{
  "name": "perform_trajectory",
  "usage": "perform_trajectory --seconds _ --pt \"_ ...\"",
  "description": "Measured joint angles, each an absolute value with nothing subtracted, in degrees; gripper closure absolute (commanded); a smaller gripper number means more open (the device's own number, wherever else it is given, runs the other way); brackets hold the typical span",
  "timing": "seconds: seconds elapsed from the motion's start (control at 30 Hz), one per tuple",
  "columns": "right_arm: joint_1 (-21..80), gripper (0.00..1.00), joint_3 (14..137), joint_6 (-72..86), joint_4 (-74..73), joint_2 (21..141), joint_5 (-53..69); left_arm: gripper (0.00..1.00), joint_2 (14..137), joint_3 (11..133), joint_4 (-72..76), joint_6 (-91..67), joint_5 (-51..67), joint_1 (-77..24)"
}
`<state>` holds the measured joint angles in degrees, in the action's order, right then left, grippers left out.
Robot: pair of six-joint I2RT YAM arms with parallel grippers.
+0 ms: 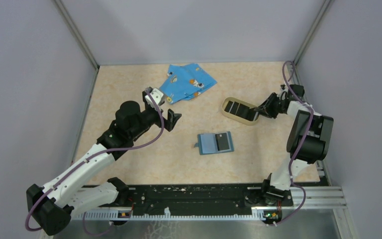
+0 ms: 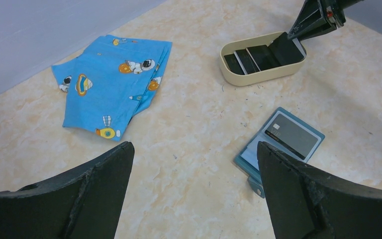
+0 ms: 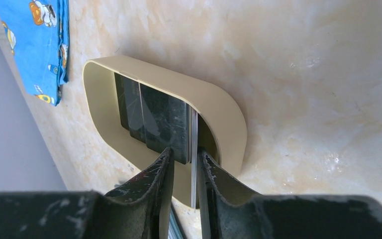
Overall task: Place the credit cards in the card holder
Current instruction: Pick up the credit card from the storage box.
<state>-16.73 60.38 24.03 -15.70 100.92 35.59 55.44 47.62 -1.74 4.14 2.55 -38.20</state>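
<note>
Nearest me, mid-surface [image 1: 144,149]: the card holder [image 1: 215,143] lies open and flat with 1 black card [image 1: 223,141] on its right half. Can't tell if it's tucked into a pocket or just lying on top. Left fingers [image 2: 104,184] hang wide apart over bare surface, left of and a bit beyond the holder, holding nothing. Further back on the right, a tan tray [image 1: 225,105] holds the other credit cards [image 2: 251,59], at least 3, leaning in a row. Right fingers [image 3: 149,189] are down at the tray's right-hand end, narrowly apart, 1 either side of an edge-on card [image 3: 194,144]. 1 looks to touch it and there's a slim gap on the other side, so I can't tell whether it's gripped. My read: the step in hand is picking the next card from the tray. Next move needs a firm pinch on that 1 card only and a straight lift clear of the tray wall without dragging neighbours. Then a flat, aligned slide into the holder, and the left arm will probably need to pin it. Far back: blue cloth [image 1: 188,82] with cartoon astronauts and rockets. No legible text anywhere. The card on the holder shows a small pale mark, maybe a chip, no brand readable.
</note>
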Motion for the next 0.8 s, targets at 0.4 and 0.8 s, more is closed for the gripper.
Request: perform_trajectory --seconds 0.4,0.8 --pt "-18.02 0.95 60.36 23.64 -15.88 100.92 36.73 0.01 55.44 47.62 -1.74 4.14 2.55 -38.2" --pt "-18.46 1.0 60.36 22.09 -17.17 100.92 35.92 0.01 55.42 47.62 -1.74 4.14 2.52 -38.2"
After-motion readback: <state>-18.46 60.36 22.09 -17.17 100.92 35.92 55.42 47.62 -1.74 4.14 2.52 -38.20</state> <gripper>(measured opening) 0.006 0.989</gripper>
